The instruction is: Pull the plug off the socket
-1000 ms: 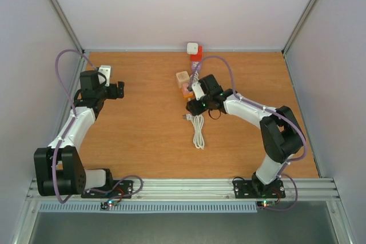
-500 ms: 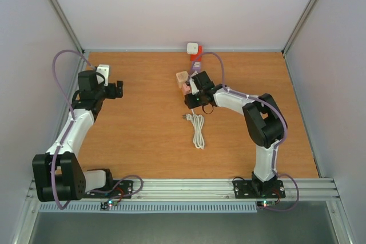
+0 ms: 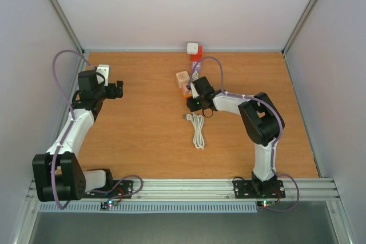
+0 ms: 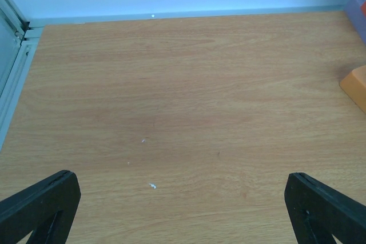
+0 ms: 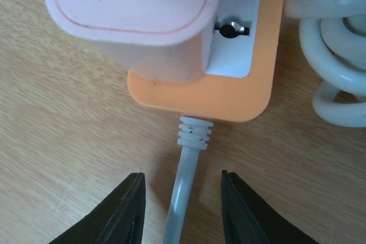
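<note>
A pale pink plug [image 5: 131, 10] sits in the white face of an orange socket block [image 5: 229, 92]; from above, the plug [image 3: 182, 77] and socket [image 3: 186, 91] lie mid-table toward the back. The socket's white cord [image 5: 186, 187] runs out toward the camera between the black fingers [image 5: 123, 210] of my right gripper [image 5: 183, 210]. The jaws straddle the cord with a gap on each side and hold nothing. My right gripper [image 3: 191, 98] hovers just in front of the socket. Far to the left, my left gripper [image 3: 120, 88] stands wide open over bare wood [image 4: 183, 210].
A coiled white cable [image 5: 337, 44] lies beside the socket and trails toward the front [image 3: 198, 127]. A red and white block [image 3: 194, 54] stands at the back wall. A small white box [image 3: 103, 71] sits on my left gripper. An orange corner [image 4: 355, 84] shows at the left wrist view's right edge.
My right arm has folded in and brought its gripper closer to the socket, and its jaws have narrowed around the cord. The left arm has barely shifted.
</note>
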### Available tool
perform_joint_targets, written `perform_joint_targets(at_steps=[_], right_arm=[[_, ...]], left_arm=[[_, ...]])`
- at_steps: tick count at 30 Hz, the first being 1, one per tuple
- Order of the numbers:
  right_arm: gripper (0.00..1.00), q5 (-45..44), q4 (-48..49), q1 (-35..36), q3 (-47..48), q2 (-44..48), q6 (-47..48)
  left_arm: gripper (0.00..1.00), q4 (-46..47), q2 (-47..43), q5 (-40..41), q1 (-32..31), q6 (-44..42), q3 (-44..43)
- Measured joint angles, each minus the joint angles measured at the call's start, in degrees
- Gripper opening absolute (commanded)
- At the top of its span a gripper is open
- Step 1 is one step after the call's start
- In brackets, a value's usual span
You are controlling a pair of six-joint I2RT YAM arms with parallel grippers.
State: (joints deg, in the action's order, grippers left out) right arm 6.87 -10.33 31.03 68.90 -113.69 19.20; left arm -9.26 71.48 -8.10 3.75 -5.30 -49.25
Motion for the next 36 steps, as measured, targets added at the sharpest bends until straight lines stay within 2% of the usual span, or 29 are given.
perform_joint_targets(at_steps=[7, 16, 21, 36], right_arm=[[0.25, 1.2, 5.0, 0.0, -3.2, 0.7, 1.6], [0.22, 6.2, 5.8, 0.1, -6.7, 2.9, 6.3], [0.16, 7.9, 5.6, 0.8, -8.5, 4.2, 9.9], [0.16, 12.0, 1.7, 4.8, -13.7, 8.8, 22.0]], left_arm=[[1.00, -0.4, 0.0, 0.1, 0.0, 0.2, 0.0], [1.00, -1.1, -0.1, 0.2, 0.0, 0.1, 0.0], [1.00, -1.5, -0.5, 0.0, 0.0, -0.3, 0.0], [1.00, -2.6, -1.1, -0.5, 0.0, -1.1, 0.0]])
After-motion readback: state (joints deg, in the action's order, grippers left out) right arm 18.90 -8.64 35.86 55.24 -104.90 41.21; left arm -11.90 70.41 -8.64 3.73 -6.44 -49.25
